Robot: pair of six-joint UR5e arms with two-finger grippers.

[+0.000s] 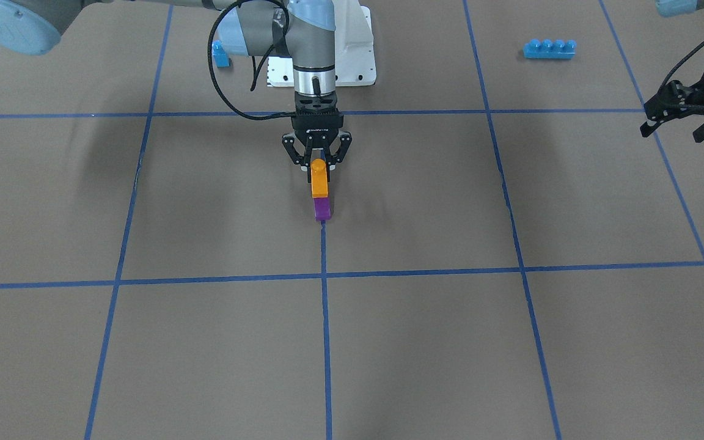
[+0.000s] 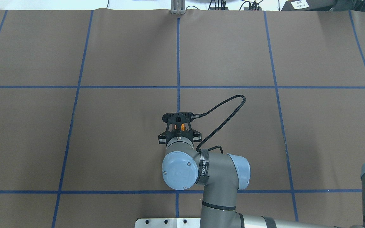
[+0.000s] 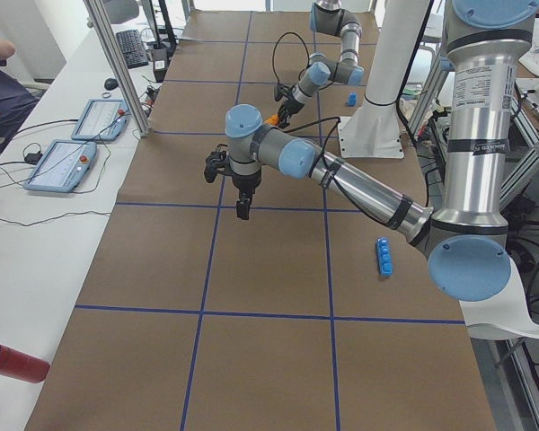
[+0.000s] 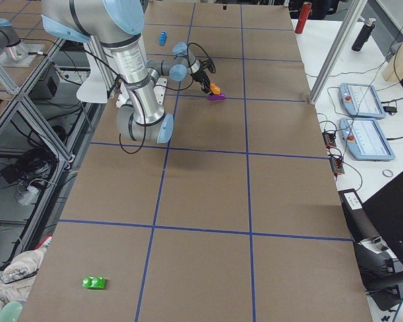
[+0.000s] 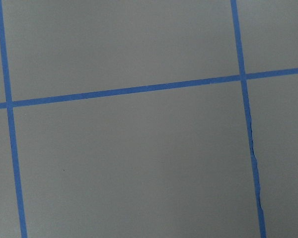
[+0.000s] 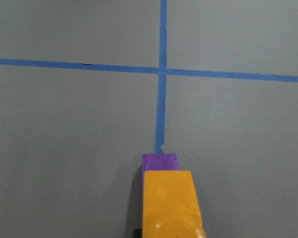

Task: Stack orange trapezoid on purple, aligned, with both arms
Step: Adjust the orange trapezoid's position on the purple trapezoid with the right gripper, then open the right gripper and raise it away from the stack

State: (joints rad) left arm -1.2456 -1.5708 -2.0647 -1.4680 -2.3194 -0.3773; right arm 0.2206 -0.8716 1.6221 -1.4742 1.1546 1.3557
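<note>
The orange trapezoid stands on top of the purple block near the table's middle, at the end of a blue tape line. Their sides look in line. My right gripper comes down at a slant and is shut on the orange trapezoid's upper part. In the right wrist view the orange trapezoid covers most of the purple block. In the overhead view the wrist hides both, with only an orange sliver showing. My left gripper hangs open and empty, far off to the side above the table.
A long blue four-stud brick and a small blue block lie near the white base plate. A green block lies at the table's far right end. A red cylinder lies on the side bench.
</note>
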